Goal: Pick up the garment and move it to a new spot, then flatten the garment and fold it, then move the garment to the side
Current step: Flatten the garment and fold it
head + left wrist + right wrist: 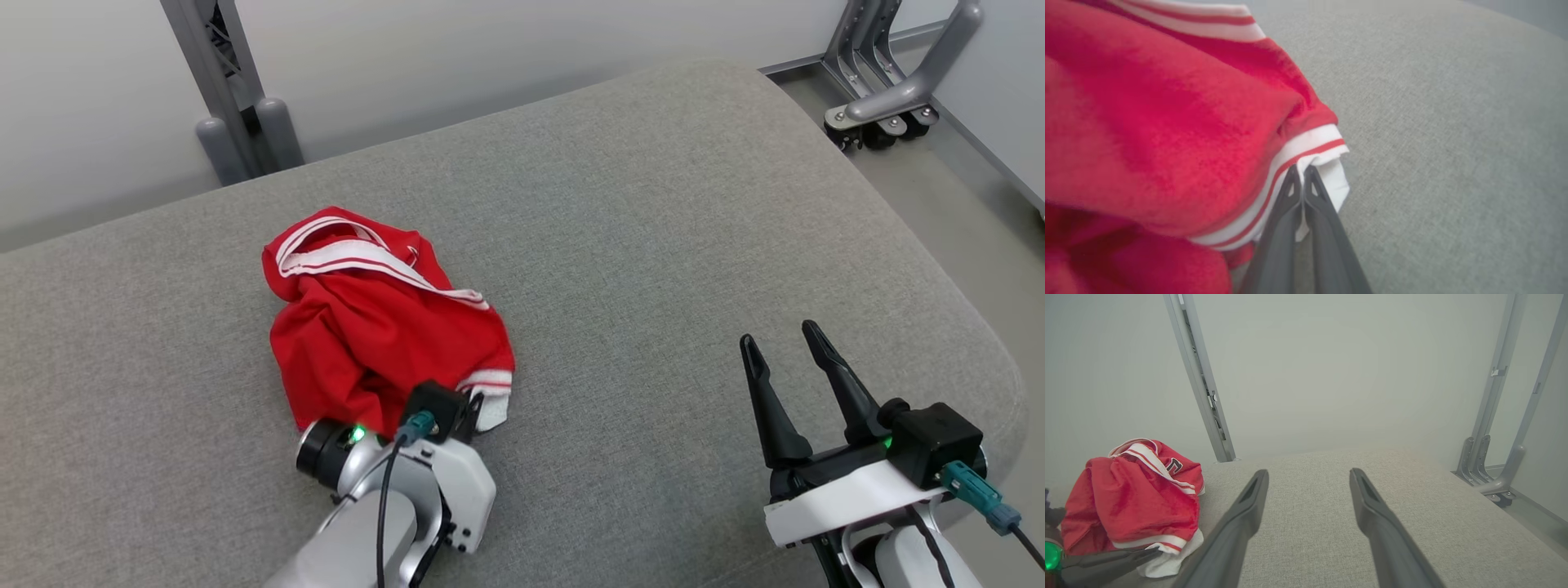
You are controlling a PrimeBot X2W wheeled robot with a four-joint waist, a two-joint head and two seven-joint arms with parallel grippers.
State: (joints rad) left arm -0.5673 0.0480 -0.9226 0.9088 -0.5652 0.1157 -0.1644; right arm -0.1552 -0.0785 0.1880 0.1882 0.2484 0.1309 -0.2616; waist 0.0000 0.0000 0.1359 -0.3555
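Note:
The garment [375, 335] is a crumpled red piece with white striped trim, bunched on the grey cushion left of centre. My left gripper [1301, 171] is at its near right corner, shut on the white-trimmed hem [1327, 163]; the fingertips pinch the cloth edge. In the head view the left gripper [478, 408] is mostly hidden under its wrist and the cloth. My right gripper [785, 343] stands open to the right over bare cushion, holding nothing. In the right wrist view the garment [1135, 494] lies far left of my right gripper [1308, 475].
The grey cushion [653, 245] has rounded edges that drop off at the right and far sides. A grey metal post [220, 90] stands behind it at the left. A metal frame on castors [890, 90] rests on the floor at the far right.

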